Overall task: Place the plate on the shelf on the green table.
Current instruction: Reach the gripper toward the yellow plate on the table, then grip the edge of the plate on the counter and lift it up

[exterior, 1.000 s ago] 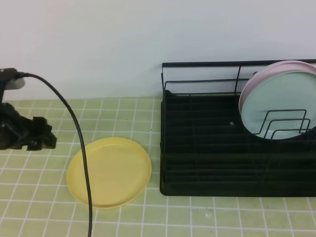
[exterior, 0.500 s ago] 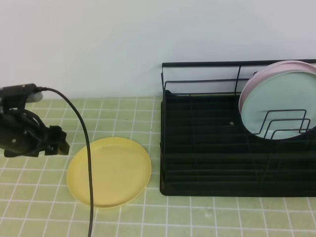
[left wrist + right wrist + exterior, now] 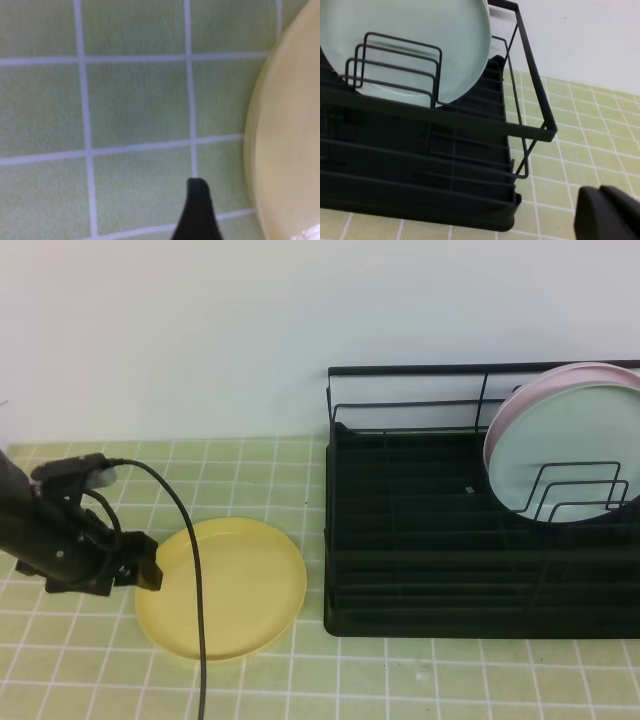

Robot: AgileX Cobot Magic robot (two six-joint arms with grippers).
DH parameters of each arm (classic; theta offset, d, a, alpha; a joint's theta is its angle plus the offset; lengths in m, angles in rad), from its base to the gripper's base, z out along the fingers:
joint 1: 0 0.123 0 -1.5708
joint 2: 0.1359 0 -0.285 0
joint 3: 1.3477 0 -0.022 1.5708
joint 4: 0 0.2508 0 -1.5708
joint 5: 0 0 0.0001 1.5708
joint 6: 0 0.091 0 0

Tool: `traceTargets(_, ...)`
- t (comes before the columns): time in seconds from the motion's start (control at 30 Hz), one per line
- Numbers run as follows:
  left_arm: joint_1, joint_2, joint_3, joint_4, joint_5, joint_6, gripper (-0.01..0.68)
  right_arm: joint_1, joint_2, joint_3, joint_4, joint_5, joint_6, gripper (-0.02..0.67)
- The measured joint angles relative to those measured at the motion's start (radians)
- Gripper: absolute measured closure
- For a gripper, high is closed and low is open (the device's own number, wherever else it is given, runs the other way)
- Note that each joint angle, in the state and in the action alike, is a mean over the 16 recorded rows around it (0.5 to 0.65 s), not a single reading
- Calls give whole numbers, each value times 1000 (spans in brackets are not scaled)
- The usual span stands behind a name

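Observation:
The pale-yellow plate (image 3: 235,585) lies flat on the green table (image 3: 250,465), left of the black wire shelf (image 3: 420,540). My left gripper (image 3: 145,573) is low at the plate's left rim. In the left wrist view one black fingertip (image 3: 197,205) shows over the tiles (image 3: 135,100), just left of the plate's rim (image 3: 285,150); its jaws' stand is not clear. The right gripper is out of the exterior view. Only a dark part of it (image 3: 606,214) shows in the right wrist view, right of the shelf (image 3: 420,165).
A pale mint-green plate (image 3: 565,455) stands upright in the shelf's right dividers, with a pink plate (image 3: 548,387) behind it; the mint one also shows in the right wrist view (image 3: 410,30). The left arm's black cable (image 3: 193,580) hangs across the yellow plate.
My left arm has moved down and to the right, from the far left edge to the yellow plate's left rim. The plates and shelf have not moved.

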Motion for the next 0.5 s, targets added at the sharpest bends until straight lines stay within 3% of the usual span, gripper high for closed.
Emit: traceTargets(0.5, -59, 65, -2, 20, -13, -12, 282, 0, 0, 0, 6, 4, 13, 652)
